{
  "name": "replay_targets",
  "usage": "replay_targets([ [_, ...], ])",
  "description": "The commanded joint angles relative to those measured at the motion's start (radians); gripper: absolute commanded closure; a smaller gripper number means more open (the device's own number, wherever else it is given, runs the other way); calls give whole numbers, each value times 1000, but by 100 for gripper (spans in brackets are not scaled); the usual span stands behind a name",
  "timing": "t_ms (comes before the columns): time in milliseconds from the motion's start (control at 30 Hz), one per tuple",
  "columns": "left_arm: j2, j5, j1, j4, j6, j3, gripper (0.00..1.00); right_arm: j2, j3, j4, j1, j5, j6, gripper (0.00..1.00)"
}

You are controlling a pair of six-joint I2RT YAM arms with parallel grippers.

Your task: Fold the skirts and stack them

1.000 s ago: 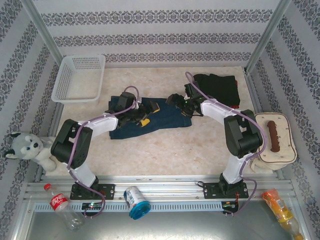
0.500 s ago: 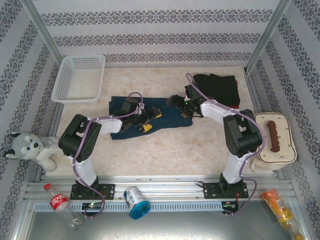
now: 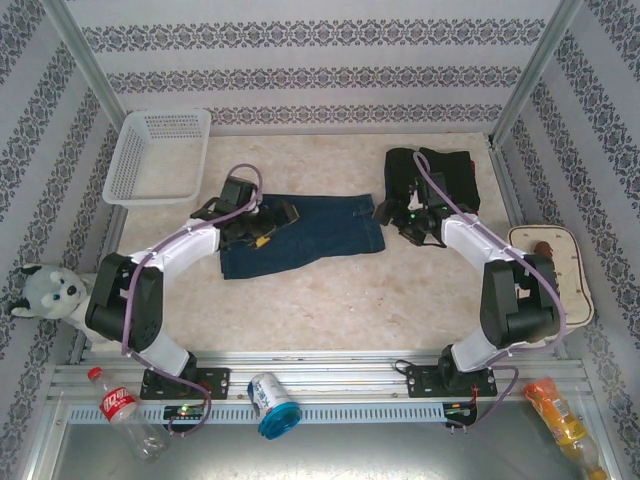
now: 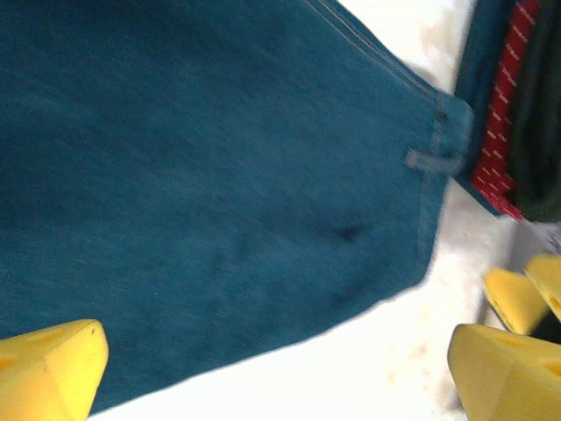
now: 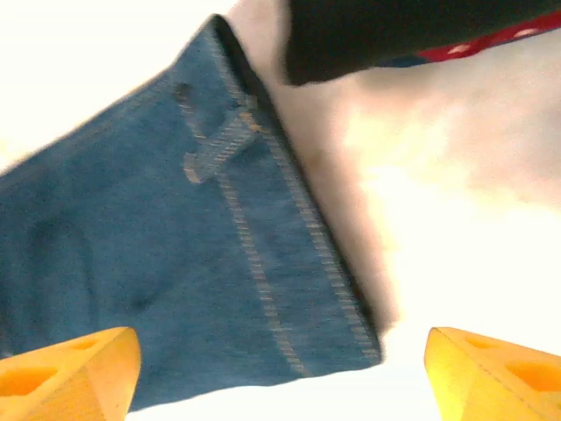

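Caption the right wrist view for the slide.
Right gripper, jaws apart, over the denim skirt's waistband corner, the black skirt just beyond.

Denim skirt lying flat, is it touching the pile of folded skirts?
Apart. The right wrist view shows a strip of bare table between the denim skirt and the pile.

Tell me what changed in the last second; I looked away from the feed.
The right gripper drew back rightward off the denim skirt to its edge beside the folded stack; the left gripper shifted left along the skirt. Both open, holding nothing. Skirt, stack and basket stayed put.
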Motion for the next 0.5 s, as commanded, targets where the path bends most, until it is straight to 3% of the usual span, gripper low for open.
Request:
replay_targets([
  [0, -13, -117, 52, -206, 140, 21, 0, 40, 16, -89, -10, -94, -157, 22],
  [167, 0, -99, 88, -222, 136, 24, 0, 127, 67, -85, -8, -173, -145, 31],
  [300, -9, 67, 65, -94, 49, -5, 0, 138, 30, -40, -8, -70, 15, 34],
  [467, 33, 211, -29, 138, -107, -21, 0, 115, -74, 90, 9, -135, 187, 34],
])
